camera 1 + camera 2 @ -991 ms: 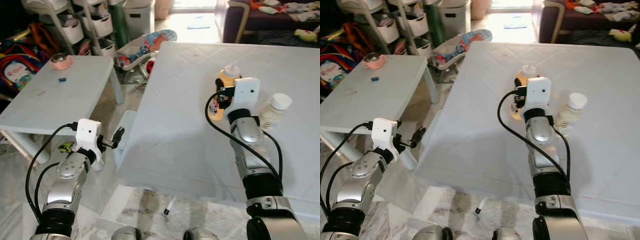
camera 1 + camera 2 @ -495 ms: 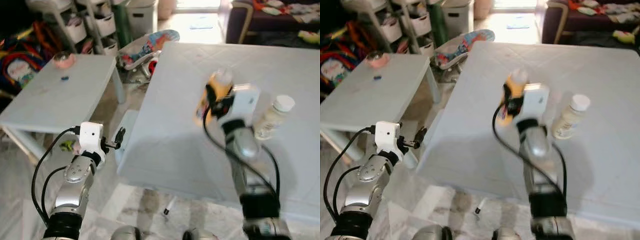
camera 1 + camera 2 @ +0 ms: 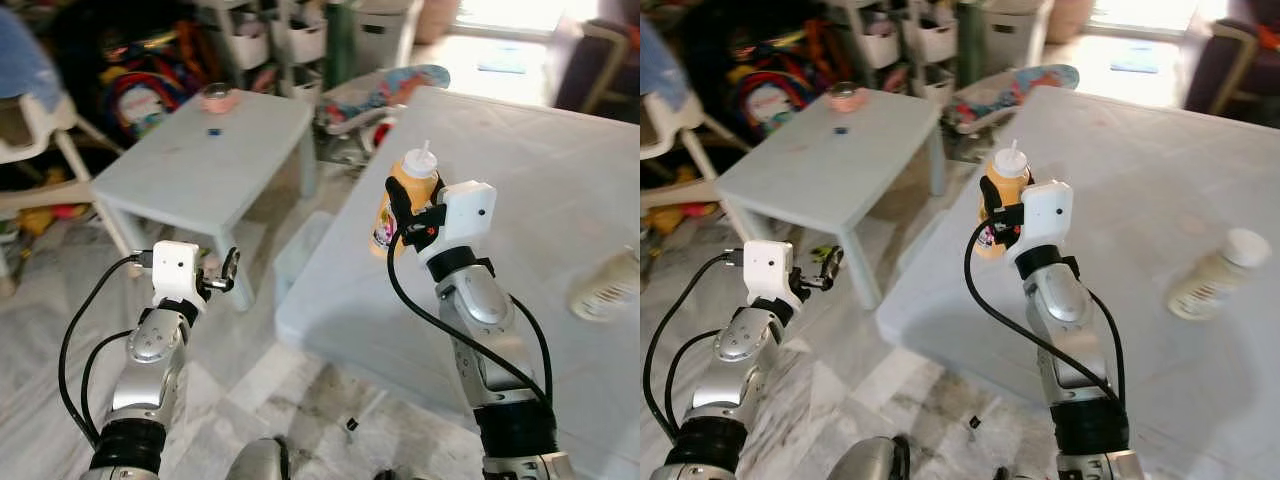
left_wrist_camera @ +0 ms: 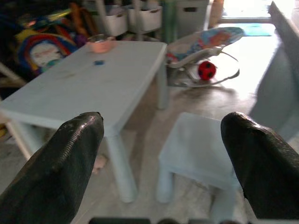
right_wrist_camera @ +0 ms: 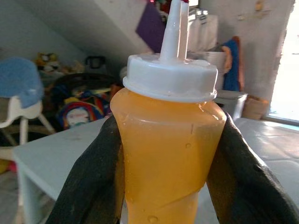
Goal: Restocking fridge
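Note:
My right gripper is shut on an orange squeeze bottle with a white nozzle cap. It holds the bottle upright in the air, above the left part of the big white table. In the right wrist view the bottle sits between both black fingers. A pale bottle with a white cap is on the table to the right. My left gripper is open, low at the left, off the table. Its fingers stand wide apart with nothing between them.
A low white side table at the left carries a pink bowl and a small blue piece. A small white stool stands between the two tables. A baby bouncer, storage drawers and a high chair lie beyond.
The right gripper has carried the orange bottle toward the table's left edge. The camera has turned left. The pale bottle stays on the table.

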